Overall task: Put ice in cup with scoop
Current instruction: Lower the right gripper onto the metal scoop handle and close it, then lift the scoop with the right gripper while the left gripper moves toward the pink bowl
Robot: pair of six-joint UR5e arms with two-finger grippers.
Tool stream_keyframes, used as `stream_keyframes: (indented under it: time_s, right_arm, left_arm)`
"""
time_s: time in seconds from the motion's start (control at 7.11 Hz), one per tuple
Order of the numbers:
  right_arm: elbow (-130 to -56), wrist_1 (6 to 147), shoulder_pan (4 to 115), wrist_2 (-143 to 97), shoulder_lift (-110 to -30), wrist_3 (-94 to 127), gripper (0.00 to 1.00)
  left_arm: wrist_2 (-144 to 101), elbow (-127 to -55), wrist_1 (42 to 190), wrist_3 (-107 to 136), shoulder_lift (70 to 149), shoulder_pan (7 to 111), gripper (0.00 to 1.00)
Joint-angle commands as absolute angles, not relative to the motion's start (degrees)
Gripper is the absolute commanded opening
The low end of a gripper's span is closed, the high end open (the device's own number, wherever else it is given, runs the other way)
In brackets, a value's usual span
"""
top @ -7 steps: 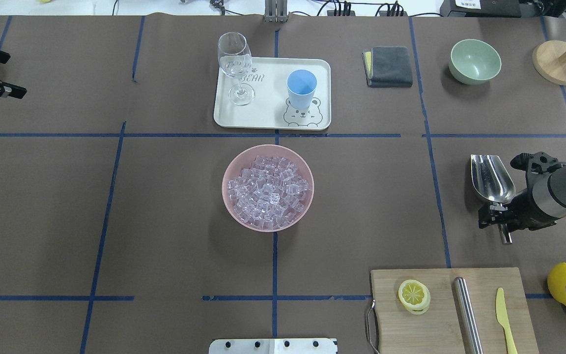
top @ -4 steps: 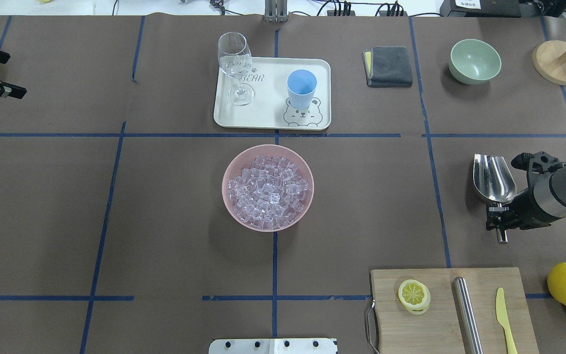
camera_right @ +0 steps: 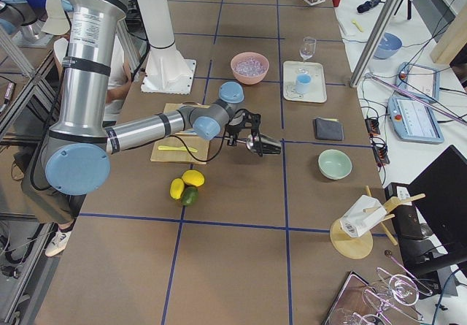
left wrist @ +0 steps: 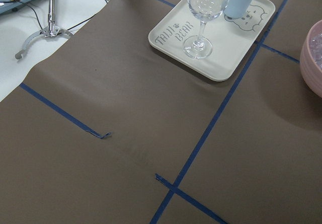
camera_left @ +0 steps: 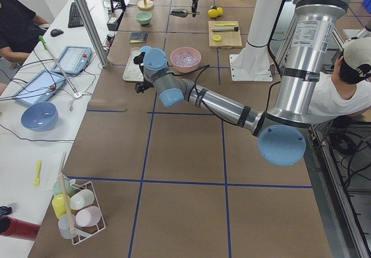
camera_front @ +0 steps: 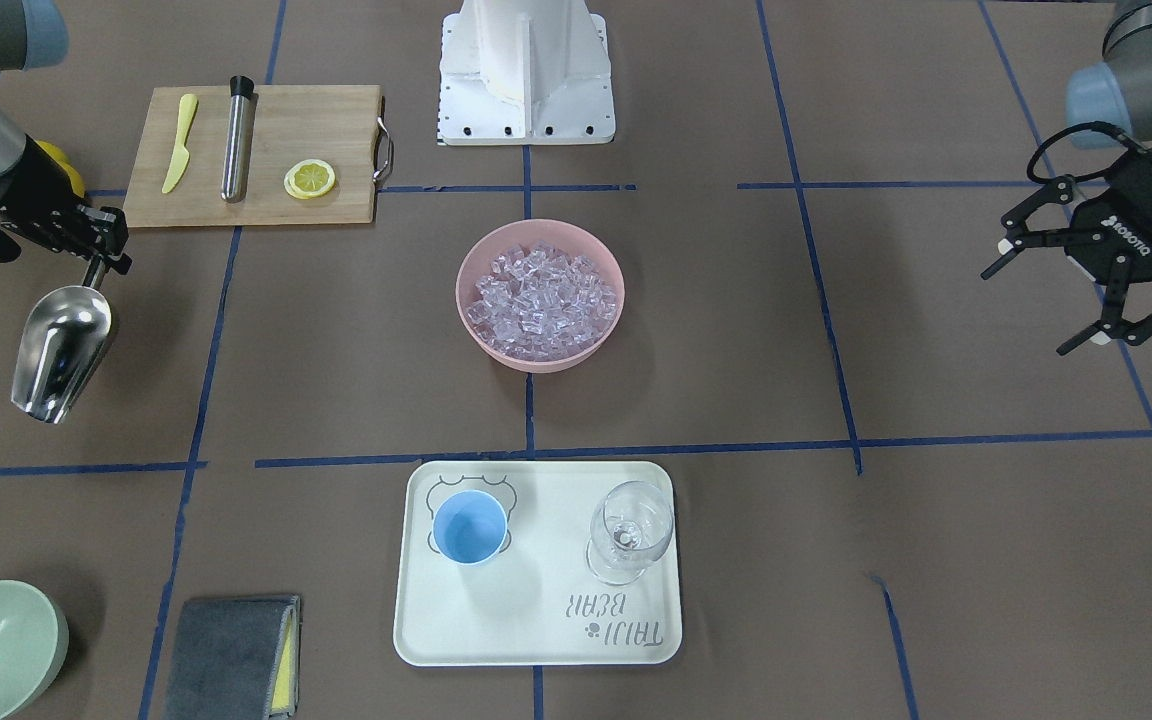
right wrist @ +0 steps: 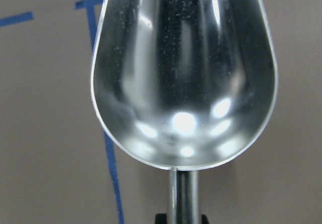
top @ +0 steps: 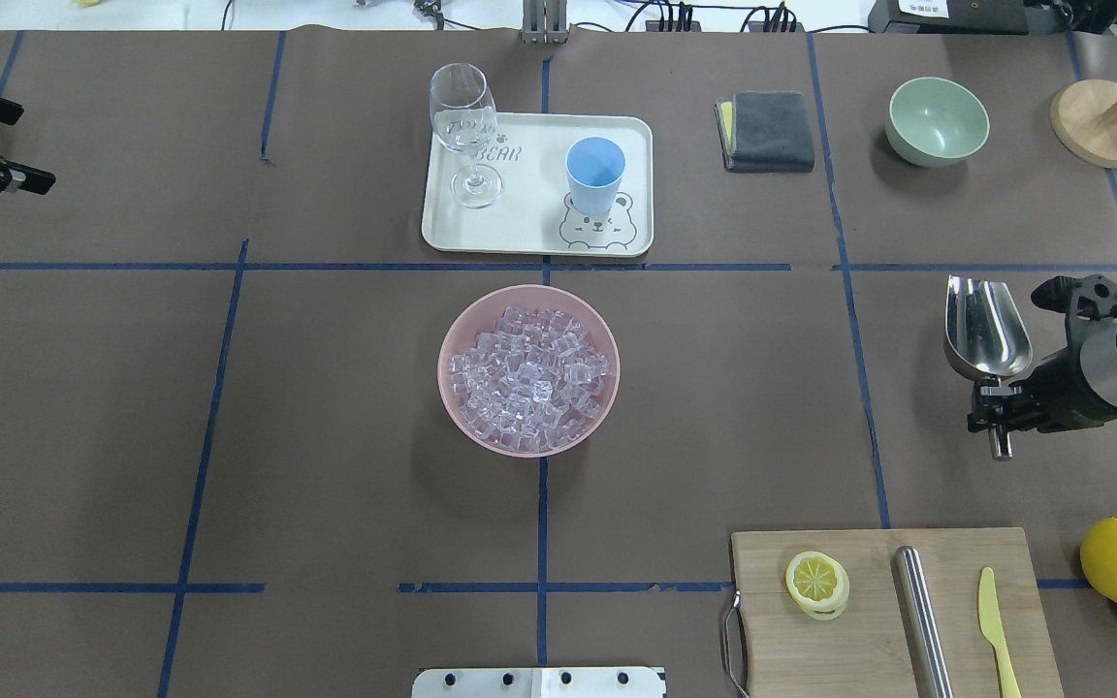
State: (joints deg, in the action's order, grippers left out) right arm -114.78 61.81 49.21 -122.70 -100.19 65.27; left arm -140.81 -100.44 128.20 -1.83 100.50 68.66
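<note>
One empty scoop (top: 987,330), farther from the cutting board (top: 869,640) than earlier.

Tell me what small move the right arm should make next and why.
Probably carry the scoop over to the ice: the right gripper is shut on its handle, its trough is empty, and the cup holds no ice.

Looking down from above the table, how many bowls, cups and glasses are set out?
Bowls: 2, a pink round bowl and a pale green round bowl.
Cups: 1, the small light-blue plastic cup.
Glasses: 1, the clear stemmed wine glass.
Total: 4.
</note>
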Motion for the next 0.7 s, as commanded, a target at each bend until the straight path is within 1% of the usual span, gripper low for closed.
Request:
stream_keyframes:
  time_s: [0.0,0.14,0.28,0.56]
  right_arm:
    - [-117.59,61.79,51.94,-122.35,-99.06,61.30,0.00]
    - [-117.86,61.79,52.12,-121.82,-97.14,56.56,0.00]
    - [-118.04,61.96,52.99,-121.47,-95.12,55.82,0.00]
    - [-118.65,64.66,55.18,-121.56,-90.21,55.64,0.00]
  left_arm:
    - [-140.10,-99.68,128.41,-1.59,104.64,60.16,1.00]
    - [-136.88,-98.10,129.02,-2.28,108.42,55.33,1.00]
    - [-134.67,-97.56,132.42,-1.76,109.76,51.89,1.00]
    - [-130.96,-98.17,135.70,-1.14,109.86,51.15,1.00]
